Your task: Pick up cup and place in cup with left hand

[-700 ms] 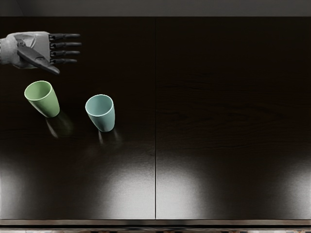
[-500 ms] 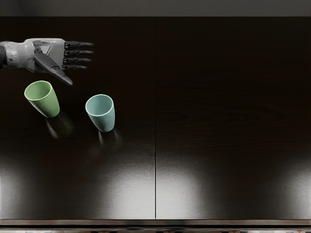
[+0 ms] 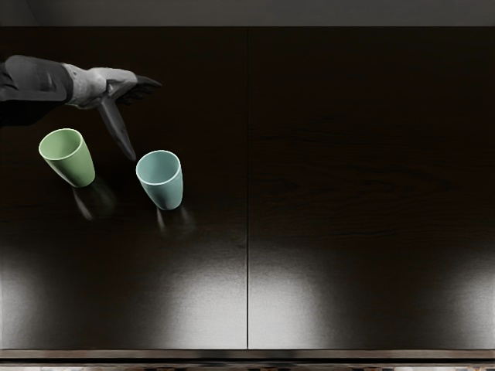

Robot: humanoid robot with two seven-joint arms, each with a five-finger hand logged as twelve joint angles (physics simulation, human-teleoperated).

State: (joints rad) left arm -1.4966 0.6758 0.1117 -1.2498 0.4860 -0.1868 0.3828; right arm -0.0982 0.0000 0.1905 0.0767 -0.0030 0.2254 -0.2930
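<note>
A dark, glossy table [image 3: 371,193] stretches wide toward 3 o'clock, a gray strip [image 3: 309,12] of the room at 12, the table's near edge [image 3: 309,354] at 6. At 10 o'clock, a robot's left hand [image 3: 112,85] is open, fingers straight, thumb spread toward 5. Two upright cups stand apart at 9, green [image 3: 73,164] farther out, blue [image 3: 166,193] near the thumb tip.

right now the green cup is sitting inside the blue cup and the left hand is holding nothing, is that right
Not quite: the green cup is not inside the blue cup. The head view shows it standing apart, on the picture's left of it. The left hand is indeed holding nothing.
</note>
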